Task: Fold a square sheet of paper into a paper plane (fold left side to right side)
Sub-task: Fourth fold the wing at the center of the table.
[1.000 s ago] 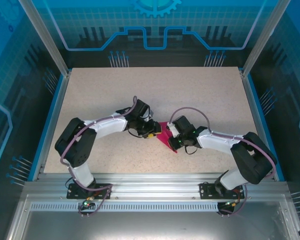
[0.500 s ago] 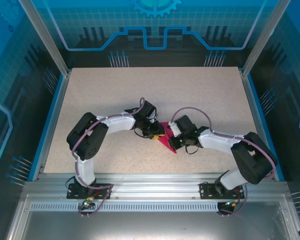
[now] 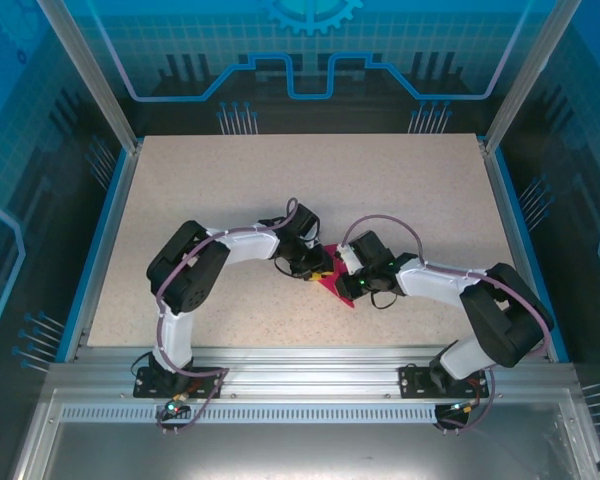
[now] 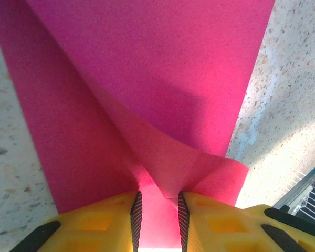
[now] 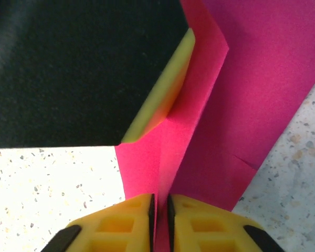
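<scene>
1 magenta paper sheet (image 3: 337, 290) lies mid-table, a touch toward 6 o'clock of centre. Both claws crowd over it, 1 from 9 o'clock and 1 from 3 o'clock, so from above just a pointed corner pokes out toward 5 o'clock. Left claw (image 4: 158, 215): its 2 yellow fingers stand narrowly apart, closing around a lifted flap that bulges up off the flat layer. Right claw (image 5: 160, 210): 2 yellow fingers nearly together with an upright crease between them; whether they press it, I cannot tell. At 11 o'clock in the right wrist view, the left claw's black body and 1 yellow finger (image 5: 160, 92) sit against that same crease. Around them: 1 speckled table (image 3: 230, 180), 2 white arms, blue panels (image 3: 310, 60) at 12 o'clock, a metal rail (image 3: 300, 362) at 6 o'clock
</scene>
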`<state>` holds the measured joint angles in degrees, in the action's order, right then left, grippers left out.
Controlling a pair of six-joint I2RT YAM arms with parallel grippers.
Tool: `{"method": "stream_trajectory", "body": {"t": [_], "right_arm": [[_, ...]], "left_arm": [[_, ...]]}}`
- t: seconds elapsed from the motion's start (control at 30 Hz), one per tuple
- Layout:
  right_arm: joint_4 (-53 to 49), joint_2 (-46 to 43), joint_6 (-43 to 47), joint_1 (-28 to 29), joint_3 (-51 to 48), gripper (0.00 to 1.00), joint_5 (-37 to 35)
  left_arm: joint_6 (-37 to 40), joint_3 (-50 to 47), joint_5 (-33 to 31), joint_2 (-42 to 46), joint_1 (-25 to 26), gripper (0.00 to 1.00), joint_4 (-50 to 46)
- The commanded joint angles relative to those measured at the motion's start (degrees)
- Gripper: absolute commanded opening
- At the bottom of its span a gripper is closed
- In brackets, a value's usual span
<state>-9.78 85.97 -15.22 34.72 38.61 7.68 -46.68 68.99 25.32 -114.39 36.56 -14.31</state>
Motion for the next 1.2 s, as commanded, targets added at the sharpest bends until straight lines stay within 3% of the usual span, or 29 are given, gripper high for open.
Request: {"method": "stream_trajectory", "body": {"t": [0.0, 0.37, 0.63, 1.17], "right_arm": [[0.4, -0.9, -0.2, -1.8, -0.9, 0.22, 2.6], [-0.3, -6.0, -3.4, -10.5, -1.0, 0.36, 16.0], [1.7, 3.3, -7.1, -15.5, 4.1, 0.37, 27.8], [5.0, 9.0, -8.5, -15.7, 4.5, 0.31, 29.4]], "left_arm": [[-0.3, 1.6, -0.4, -1.6, 0.4, 0.29, -1.8], [0.4, 1.2, -1.2, -2.3, 0.4, 0.29, -2.7], [0.4, 1.1, -1.3, -2.0, 0.5, 0.29, -2.5], [0.4, 1.2, -1.4, -1.7, 0.6, 0.27, -2.6]]}}
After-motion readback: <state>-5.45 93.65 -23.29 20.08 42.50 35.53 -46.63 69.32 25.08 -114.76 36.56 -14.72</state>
